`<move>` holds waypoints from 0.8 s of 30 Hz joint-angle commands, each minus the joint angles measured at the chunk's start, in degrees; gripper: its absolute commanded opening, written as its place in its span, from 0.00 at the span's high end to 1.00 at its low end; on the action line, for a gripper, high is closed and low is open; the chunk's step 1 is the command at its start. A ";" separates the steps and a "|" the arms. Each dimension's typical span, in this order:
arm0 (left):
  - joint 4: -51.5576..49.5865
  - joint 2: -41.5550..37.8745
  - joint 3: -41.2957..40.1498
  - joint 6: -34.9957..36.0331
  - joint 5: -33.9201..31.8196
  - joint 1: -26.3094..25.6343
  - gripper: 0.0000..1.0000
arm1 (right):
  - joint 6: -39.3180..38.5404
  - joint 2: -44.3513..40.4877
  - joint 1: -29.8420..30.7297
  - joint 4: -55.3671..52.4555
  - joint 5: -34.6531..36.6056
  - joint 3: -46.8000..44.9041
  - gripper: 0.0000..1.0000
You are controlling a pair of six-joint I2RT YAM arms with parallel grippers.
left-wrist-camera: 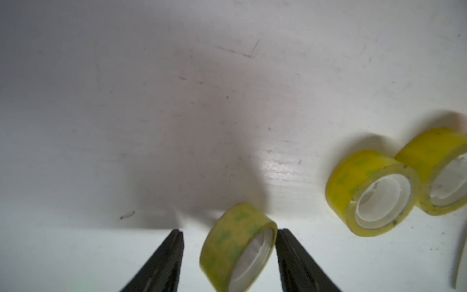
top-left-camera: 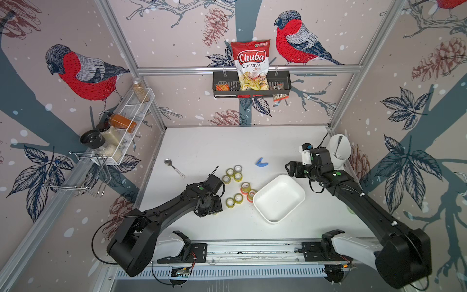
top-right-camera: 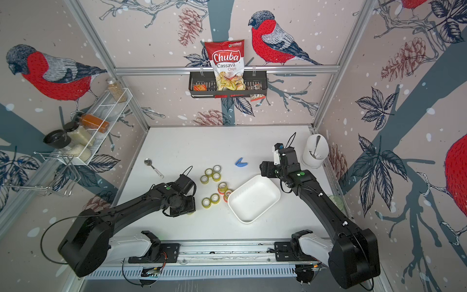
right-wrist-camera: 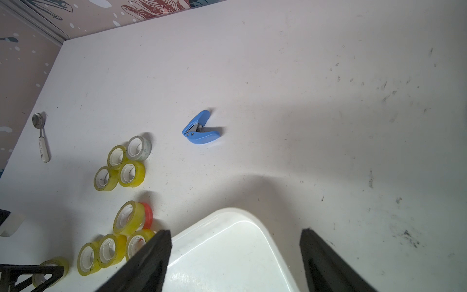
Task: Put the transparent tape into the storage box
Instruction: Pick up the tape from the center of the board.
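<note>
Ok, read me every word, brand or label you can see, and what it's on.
"Chuba": red-and-white snack bag in the black wall basket.
"Cassava Chips": same bag.
green logo at the bag's top: too small to read.
small packets in the basket: blurred, unreadable.
white spoon handle marks: too small.

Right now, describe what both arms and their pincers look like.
Both the left arm and right arm are matte black with rounded joints, white base segments, a green dot near each wrist and thin black cables looping alongside. The left pincer and right pincer have black, tapering fingers with textured faces.
</note>
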 commanded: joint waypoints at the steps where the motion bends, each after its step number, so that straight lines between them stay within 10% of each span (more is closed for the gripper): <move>1: 0.50 0.46 -0.13 -0.10 -0.04 -0.28 0.39 | -0.36 -0.44 0.04 0.04 -0.62 -0.10 0.15; 24: -0.93 2.78 0.60 0.37 -1.53 -1.06 0.45 | -0.44 -1.32 0.01 0.38 -0.58 -0.61 0.15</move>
